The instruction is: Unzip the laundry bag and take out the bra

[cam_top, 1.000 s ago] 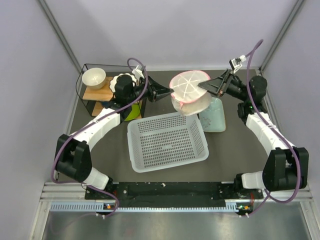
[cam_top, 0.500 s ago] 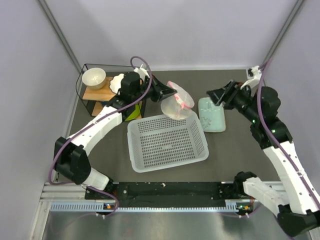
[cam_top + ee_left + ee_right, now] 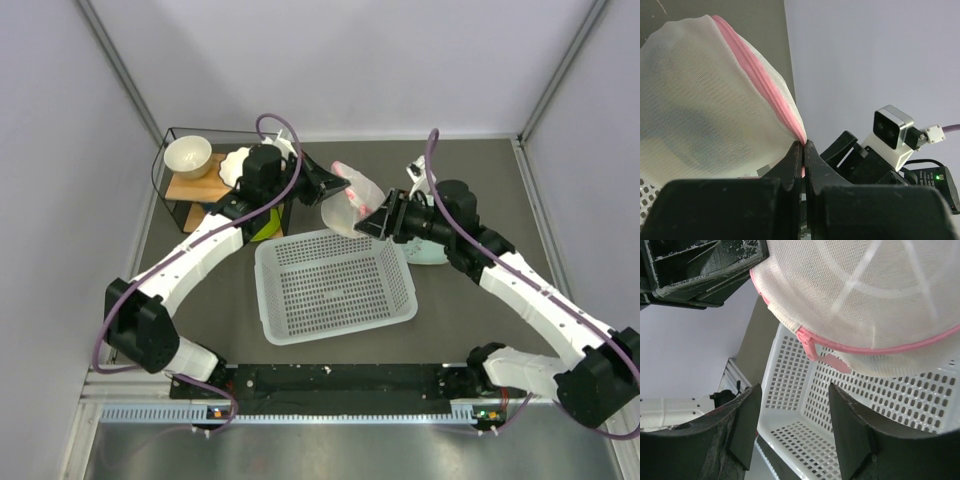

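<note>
Above the white basket [image 3: 335, 290], the laundry bag [image 3: 350, 208] was hemmed in: left gripper [image 3: 338, 187] pinching its left side, right gripper [image 3: 373, 221], jaws apart, just beside its right. A wire rack [image 3: 185, 210] blocked the far left; open table [image 3: 450, 320] lay right of the basket

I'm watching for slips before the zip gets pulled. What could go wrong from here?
1. The left tool grips the laundry bag only by a thin edge of its pink rim. A tug on the zip could slide it free and drop the bag toward the basket.
2. The zip pull is small and hangs against soft mesh, so the open right tool might close on mesh instead.
</note>
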Available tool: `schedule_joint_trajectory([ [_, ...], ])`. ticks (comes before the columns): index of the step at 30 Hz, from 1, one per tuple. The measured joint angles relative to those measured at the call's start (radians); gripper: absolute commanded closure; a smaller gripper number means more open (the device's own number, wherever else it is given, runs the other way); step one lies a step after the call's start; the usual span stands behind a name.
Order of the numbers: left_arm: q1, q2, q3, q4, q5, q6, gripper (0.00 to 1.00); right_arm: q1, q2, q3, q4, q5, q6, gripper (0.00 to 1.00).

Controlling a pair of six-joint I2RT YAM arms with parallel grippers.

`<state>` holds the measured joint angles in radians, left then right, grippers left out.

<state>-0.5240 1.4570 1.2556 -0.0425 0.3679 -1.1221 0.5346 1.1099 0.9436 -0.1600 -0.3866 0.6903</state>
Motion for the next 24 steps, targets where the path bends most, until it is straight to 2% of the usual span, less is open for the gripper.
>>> schedule_joint_trajectory([
  [4,-0.003,0.0,0.007,-0.013,-0.003,0.0,1.0,0.0,0.023,-0.003,0.044,-0.043,0.021,0.53],
  [10,-0.003,0.0,0.007,-0.019,-0.004,0.0,1.0,0.0,0.026,-0.003,0.085,-0.048,0.028,0.57],
  [24,-0.003,0.0,0.007,-0.019,-0.003,0.0,1.0,-0.021,0.045,-0.003,0.086,-0.025,0.026,0.56],
])
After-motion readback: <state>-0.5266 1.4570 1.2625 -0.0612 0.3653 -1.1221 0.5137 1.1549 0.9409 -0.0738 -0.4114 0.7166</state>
